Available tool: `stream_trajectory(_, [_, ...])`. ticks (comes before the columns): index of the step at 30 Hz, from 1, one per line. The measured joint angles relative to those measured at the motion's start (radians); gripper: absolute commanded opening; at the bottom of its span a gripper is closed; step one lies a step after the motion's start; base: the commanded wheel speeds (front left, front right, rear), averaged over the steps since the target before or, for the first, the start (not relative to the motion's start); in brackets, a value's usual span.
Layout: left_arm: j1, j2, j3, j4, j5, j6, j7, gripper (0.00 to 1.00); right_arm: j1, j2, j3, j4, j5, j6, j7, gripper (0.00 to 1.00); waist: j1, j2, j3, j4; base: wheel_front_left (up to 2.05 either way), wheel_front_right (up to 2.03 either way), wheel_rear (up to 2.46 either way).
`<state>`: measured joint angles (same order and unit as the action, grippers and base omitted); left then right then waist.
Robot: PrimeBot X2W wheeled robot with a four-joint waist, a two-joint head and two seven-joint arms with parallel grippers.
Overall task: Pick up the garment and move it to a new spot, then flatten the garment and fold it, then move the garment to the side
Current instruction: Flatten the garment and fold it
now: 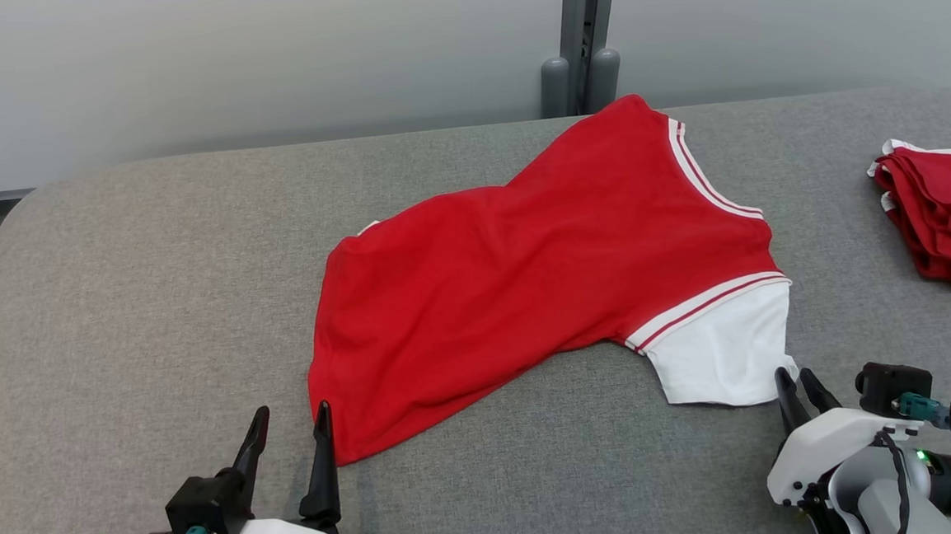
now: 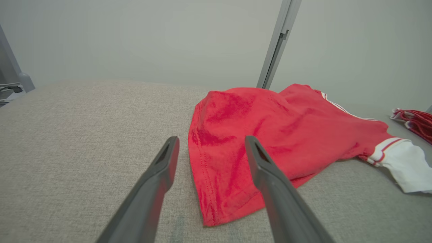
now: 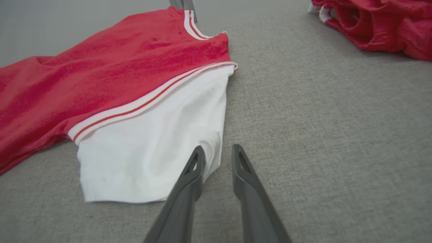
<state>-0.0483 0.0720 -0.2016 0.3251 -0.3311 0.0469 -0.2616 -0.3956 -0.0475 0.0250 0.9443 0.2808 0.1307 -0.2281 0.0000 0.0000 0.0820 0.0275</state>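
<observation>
Left gripper (image 1: 293,409): wide open, red T-shirt (image 1: 542,271) hem just ahead. Right gripper (image 1: 792,373): jaws half-shut at white sleeve (image 1: 724,347) edge, hold uncertain. Step: pickup, probably. Next: secure both grips, lift together.

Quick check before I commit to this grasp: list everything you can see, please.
T-shirt: one, red with a white sleeve and striped trim, spread across the table's middle.
Garment pile: one, red with white trim, at the table's right edge.
Table: one, grey fabric top, under both.
Post: one, grey, behind the table's far edge.
Wall: one, pale grey, behind the table.
Left gripper: one, dark, jaws wide open at the T-shirt's near hem corner.
Right gripper: one, dark, jaws narrowly apart at the sleeve's corner.
</observation>
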Motion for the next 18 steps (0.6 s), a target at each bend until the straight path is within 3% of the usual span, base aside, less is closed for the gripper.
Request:
stream_trajectory(3, [-0.001, -0.001, 0.006, 0.002, 0.009, -0.002, 0.000, 1.00, -0.019, 0.000, 0.011, 0.038, 0.034, 0.000, -0.011, 0.19, 0.0000, 0.0000, 0.000, -0.007, 0.00, 0.00, 0.00])
stream_trajectory(4, [-0.002, -0.002, 0.007, 0.003, 0.012, -0.003, 0.000, 1.00, -0.025, 0.000, 0.016, 0.048, 0.046, 0.000, -0.012, 0.02, 0.0000, 0.0000, 0.000, -0.009, 0.00, 0.00, 0.00])
stream_trajectory(12, [-0.001, -0.006, 0.013, 0.011, 0.021, -0.013, 0.000, 1.00, -0.013, 0.000, 0.024, 0.032, 0.148, 0.000, -0.031, 0.00, 0.0000, 0.0000, -0.005, -0.025, 0.00, 0.00, 0.00])
stream_trajectory(18, [0.012, -0.014, 0.008, 0.041, -0.018, -0.038, 0.000, 1.00, 0.096, 0.000, -0.025, -0.145, 0.174, 0.000, -0.033, 0.00, 0.0000, 0.0000, -0.009, -0.045, 0.00, 0.00, 0.00])
